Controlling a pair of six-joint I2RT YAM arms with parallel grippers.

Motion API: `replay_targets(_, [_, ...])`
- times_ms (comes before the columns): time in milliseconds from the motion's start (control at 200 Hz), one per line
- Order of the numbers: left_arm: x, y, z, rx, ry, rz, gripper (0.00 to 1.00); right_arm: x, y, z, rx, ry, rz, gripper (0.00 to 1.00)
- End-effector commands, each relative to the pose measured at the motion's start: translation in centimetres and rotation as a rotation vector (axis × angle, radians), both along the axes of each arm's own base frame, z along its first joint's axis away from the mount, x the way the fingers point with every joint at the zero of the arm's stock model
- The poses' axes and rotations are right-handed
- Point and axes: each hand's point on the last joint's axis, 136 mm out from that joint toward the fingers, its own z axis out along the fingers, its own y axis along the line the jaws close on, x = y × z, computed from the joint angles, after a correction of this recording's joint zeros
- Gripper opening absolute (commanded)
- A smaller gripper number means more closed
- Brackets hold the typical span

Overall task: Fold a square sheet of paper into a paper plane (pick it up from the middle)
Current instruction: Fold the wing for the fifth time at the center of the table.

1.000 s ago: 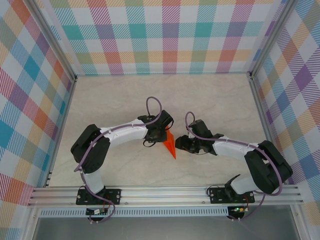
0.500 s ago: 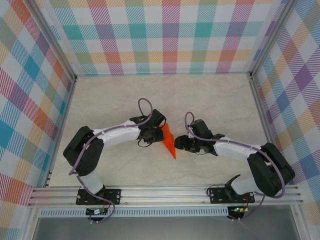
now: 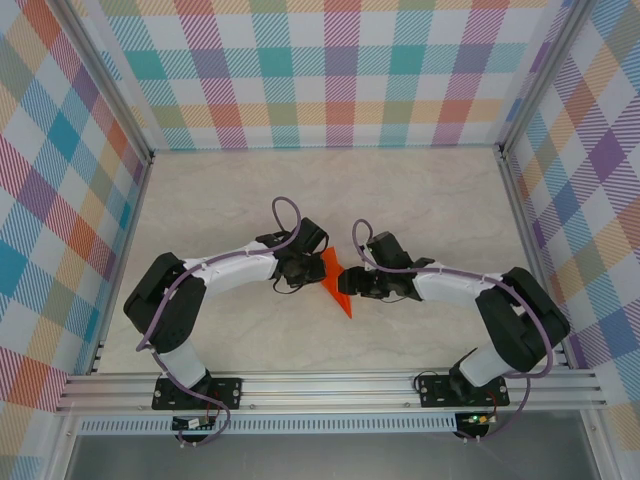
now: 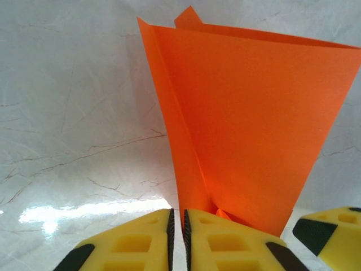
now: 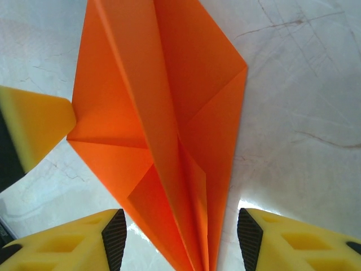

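Two arms [image 3: 240, 268], black joints with white links and looped purple cables [image 3: 283, 208], are bolted to an aluminium rail [image 3: 330, 383] at the near edge. Left tool [image 4: 177, 237]: yellow moulded fingers [image 4: 130, 248], ribbed with open cells, drawn together to a hairline slit. The lower fold of the paper plane [image 3: 336, 283] runs down into that slit, so it is judged to be pinched there. Right tool [image 5: 180, 240]: same make, black pads [image 5: 115, 237] facing inward, standing apart, one to each side of the plane's narrowing end and gripping nothing. Paper plane: thin, matt, bright orange, unmarked; a long pointed triangle with a sharp centre crease and layered diagonal folds, its flaps standing up on edge rather than lying flat. It sits between the two tools, near the middle of the bench [image 3: 250, 200]; whether its underside touches the surface cannot be told. Bench: pale, glossy, marble-veined, with glare near the fingers. Beyond it, on three sides, stand walls [image 3: 320, 70] of pastel plaid in metal framing. Step, as judged: late folding, with the nose and keel already formed and one side held while the other tool lines up for a grip or a crease. Next move, as judged: the open tool must close squarely across the keel, low and gently. Sheet this thin will buckle or slip from the pinch if it is pushed sideways.
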Motion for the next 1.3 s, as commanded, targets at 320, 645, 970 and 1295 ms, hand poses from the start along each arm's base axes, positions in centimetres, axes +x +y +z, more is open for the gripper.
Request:
replay_targets(320, [-0.2,1.0,0.0,0.004,0.002,0.023,0.08,0.6,2.6,0.3,0.008,-0.02,0.106,0.52])
replay_targets(645, [-0.3,1.1,-0.1,0.007,0.003,0.027,0.07,-0.1,2.8,0.0,-0.046,-0.05,0.141,0.53])
replay_targets(970, [-0.3,1.0,-0.1,0.001,0.002,0.024,0.07,0.0,2.7,-1.3,-0.173,-0.072,0.16,0.44])
replay_targets(1295, [-0.4,1.2,-0.1,0.003,-0.001,0.028,0.08,0.2,2.7,-2.4,-0.293,-0.091,0.169,0.34])
